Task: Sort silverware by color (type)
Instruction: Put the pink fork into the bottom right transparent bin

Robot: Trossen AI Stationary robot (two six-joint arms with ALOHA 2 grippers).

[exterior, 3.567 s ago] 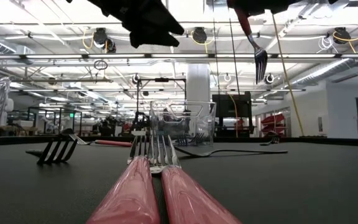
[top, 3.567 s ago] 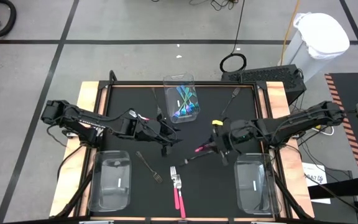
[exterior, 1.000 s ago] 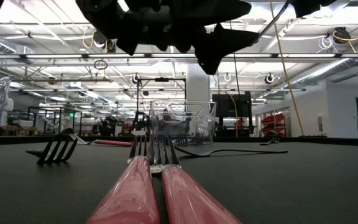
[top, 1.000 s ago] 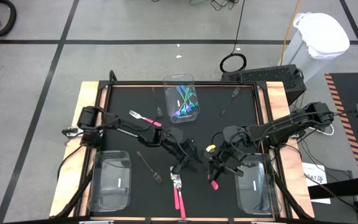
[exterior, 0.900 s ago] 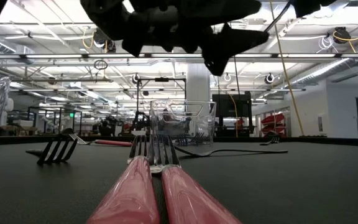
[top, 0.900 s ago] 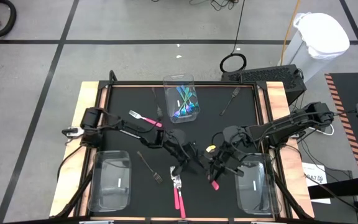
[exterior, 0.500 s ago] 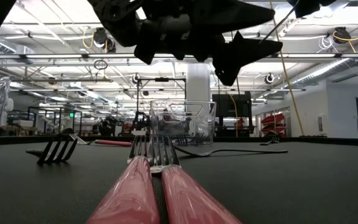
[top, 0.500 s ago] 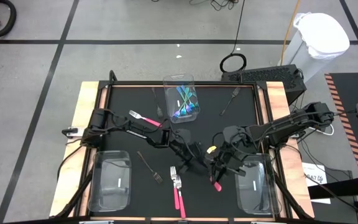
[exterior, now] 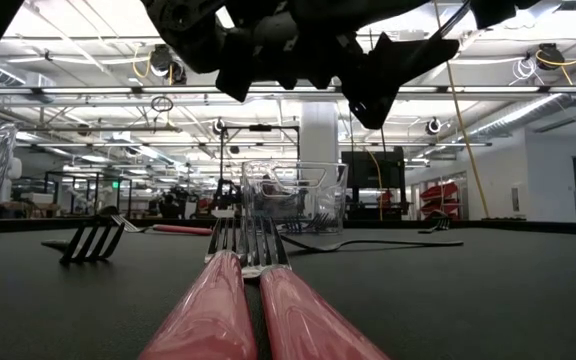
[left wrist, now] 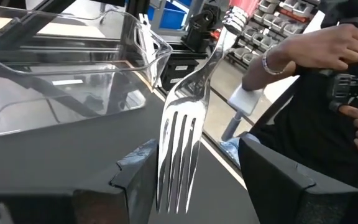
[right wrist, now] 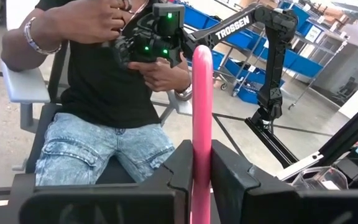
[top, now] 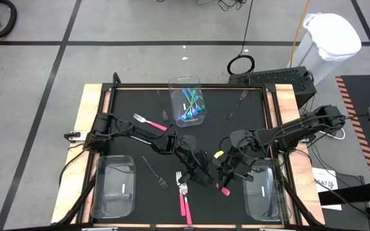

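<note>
Reading TROSSEN on an arm [right wrist: 272, 25] beside a seated person [right wrist: 104, 81], right pincer [top: 224, 181] clamped on a pink fork [right wrist: 202, 124], left pincer [top: 201, 174] spread around a silver fork head [left wrist: 182, 143], both mid-tabletop [top: 133, 138] above two pink forks [exterior: 238, 300].
</note>
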